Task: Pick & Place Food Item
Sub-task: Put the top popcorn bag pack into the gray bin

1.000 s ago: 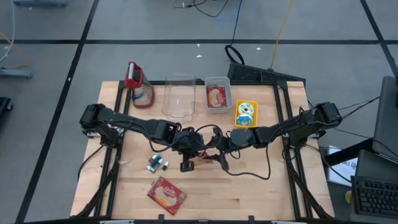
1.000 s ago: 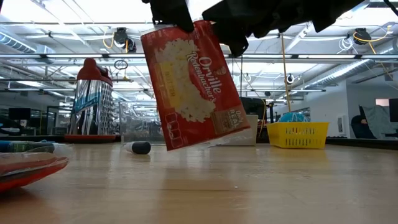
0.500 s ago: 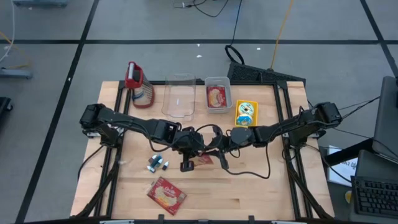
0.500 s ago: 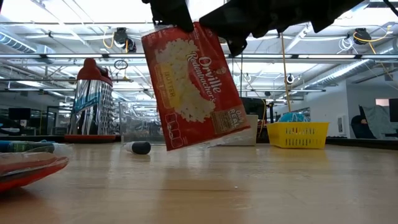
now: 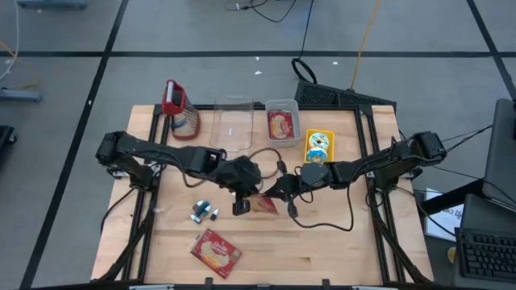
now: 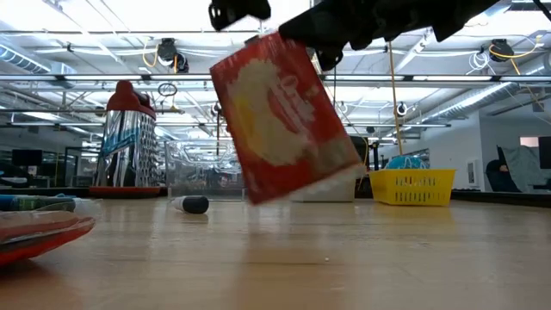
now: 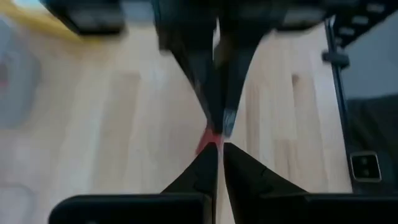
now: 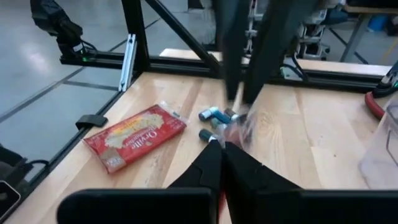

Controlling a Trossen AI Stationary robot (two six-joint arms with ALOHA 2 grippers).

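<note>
A red popcorn bag (image 6: pixel 284 120) hangs tilted above the middle of the table. My right gripper (image 6: pixel 320 50) reaches in from the table's right and is shut on the bag's top. My left gripper (image 6: pixel 239 12) stands just above the bag's top edge and apart from it. Its fingers (image 7: pixel 211 163) are open by a narrow slit with nothing between them. From above, both grippers meet near the table's centre, over the bag (image 5: pixel 263 205). A second red bag (image 8: pixel 134 144) lies flat on the table near its front edge. My right gripper pinches the bag's top edge near one upper corner (image 6: pixel 308 45) between its two fingers. It comes nearly level from the table's right. The bag hangs below the fingers, tilted, with its lower end clear of the table.
At the far edge stand a red-topped grater (image 5: pixel 179 109), a clear tub (image 5: pixel 231 125), a tub holding a food pack (image 5: pixel 281 125) and a yellow pack (image 5: pixel 318 147). Small grey-blue items (image 5: pixel 204 212) lie left of centre. A black cable (image 5: pixel 322 225) trails over the wood.
My right gripper has shut on the bag's top. My left gripper has let go of the bag and gone up, clear of it. The bag, hanging from the right gripper alone, has swung and tipped further over.
</note>
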